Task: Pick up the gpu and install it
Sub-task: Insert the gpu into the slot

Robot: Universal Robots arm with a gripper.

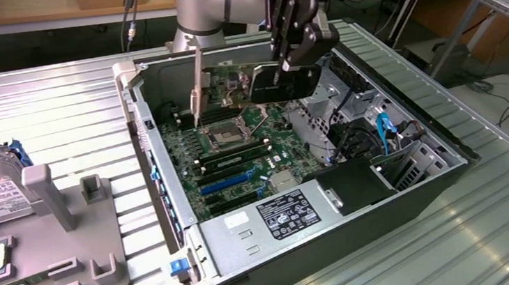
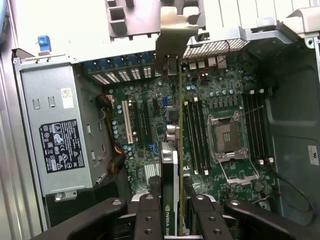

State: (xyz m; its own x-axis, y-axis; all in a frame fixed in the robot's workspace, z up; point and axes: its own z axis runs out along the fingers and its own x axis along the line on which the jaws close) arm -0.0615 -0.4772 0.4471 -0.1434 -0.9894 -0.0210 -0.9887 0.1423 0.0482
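Your pincer (image 1: 296,65) is partly closed, clamped on the gpu (image 2: 170,165), which hangs edge-down just beneath it over the motherboard (image 2: 220,115). The silver bracket (image 1: 196,85) sits at the card's far end from the pincer. My advice: hold the card vertical, square its edge to the expansion slots (image 1: 230,182) below, and go gently.

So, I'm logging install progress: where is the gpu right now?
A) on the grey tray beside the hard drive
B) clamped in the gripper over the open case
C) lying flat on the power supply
B: the gripper pinches the gpu on edge, above the motherboard.
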